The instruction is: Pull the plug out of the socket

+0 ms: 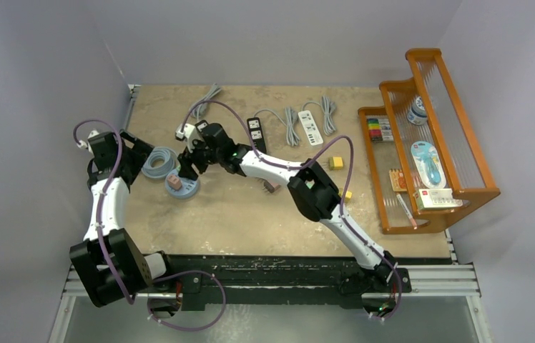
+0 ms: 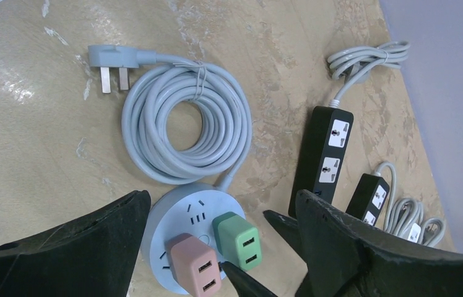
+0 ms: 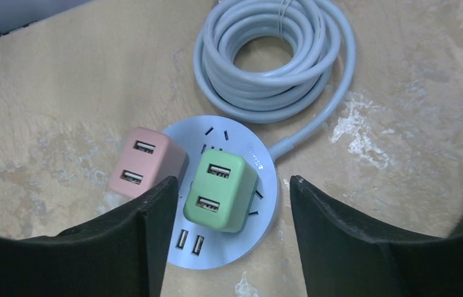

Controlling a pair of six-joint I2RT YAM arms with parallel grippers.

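Overhead and wrist views of a tan table. A round pale-blue socket lies flat on the left part of the table. A green plug and a pink plug are seated in it side by side. The socket's grey cable lies coiled just beside it, on the side towards the left gripper. The right gripper hangs over the socket with its jaws spread, one finger on each side of the green plug. A gap shows on both sides, so it pinches nothing. The pink plug sits outside the finger on the left of that view. The left gripper is spread wide too, holds nothing, and is poised near the socket and cable. A black strip lies on the table to the right of the cable in the left wrist view. An orange rack stands at the table's far right.
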